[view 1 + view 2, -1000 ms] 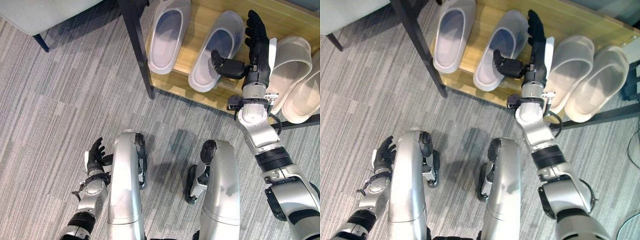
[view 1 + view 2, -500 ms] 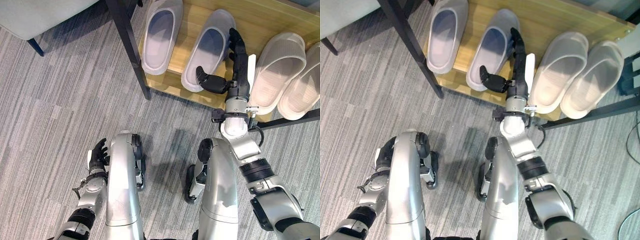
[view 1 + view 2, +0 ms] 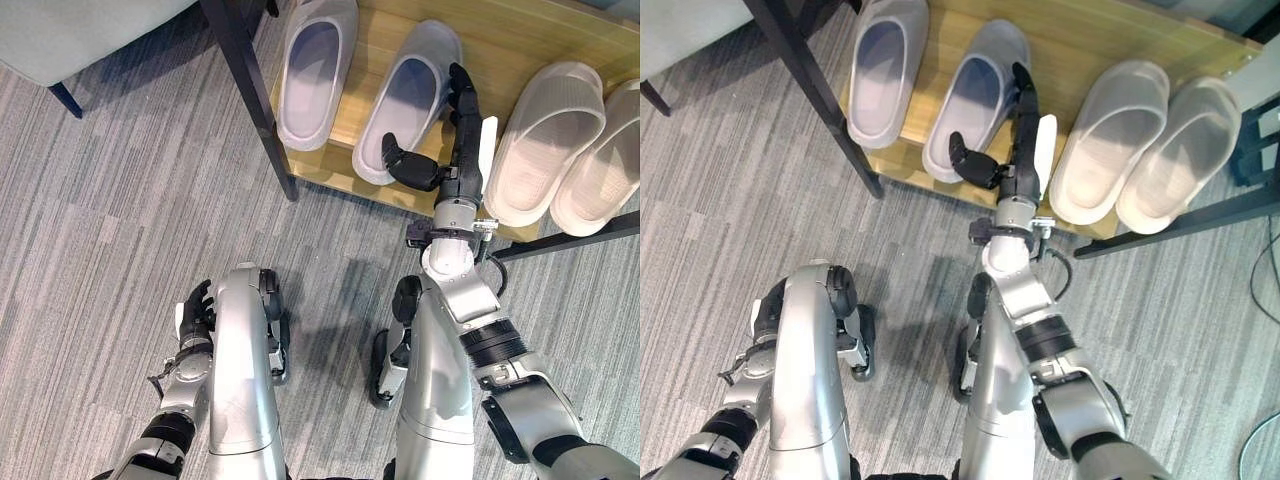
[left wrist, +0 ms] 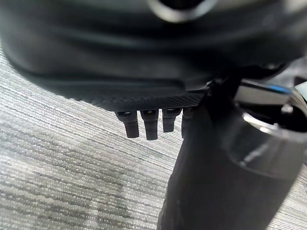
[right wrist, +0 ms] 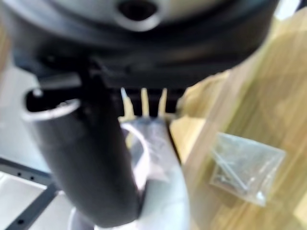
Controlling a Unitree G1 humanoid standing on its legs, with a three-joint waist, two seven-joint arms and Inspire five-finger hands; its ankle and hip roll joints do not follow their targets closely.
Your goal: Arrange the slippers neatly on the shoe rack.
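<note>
- The left robot hand (image 3: 194,312) hangs low over the grey striped carpet floor (image 3: 120,200), well apart from the shoe rack, its dark fingers (image 4: 146,125) loosely extended and holding nothing.
- The low wooden shoe rack with a light plank shelf and black metal legs (image 3: 380,190) stands on the carpet beyond both arms; one black leg (image 3: 255,110) rises at its left front corner.
- The right robot hand (image 3: 452,160) reaches over the rack's front edge, fingers stretched straight along the shelf and thumb splayed to the left, released rather than clenched.
- Its thumb (image 3: 405,168) lies at the heel end of the right-hand pale lilac rubber slipper (image 3: 410,95), and the straight fingers (image 3: 463,95) run along that slipper's right side, touching or just beside it; I cannot tell which.
- The second pale lilac rubber slipper (image 3: 312,65) lies on the shelf just left of the first, near the rack's left leg, toe pointing away from the rack's front edge.
- Two cream rubber slippers (image 3: 548,140) (image 3: 608,165) lie side by side at the right end of the rack's shelf, angled, their heels overhanging its front edge.
- A small clear plastic bag of screws (image 5: 244,167) lies on the rack's wooden shelf, seen in the right wrist view.
- A pale grey upholstered seat on dark legs (image 3: 70,40) stands on the carpet to the left of the rack.
</note>
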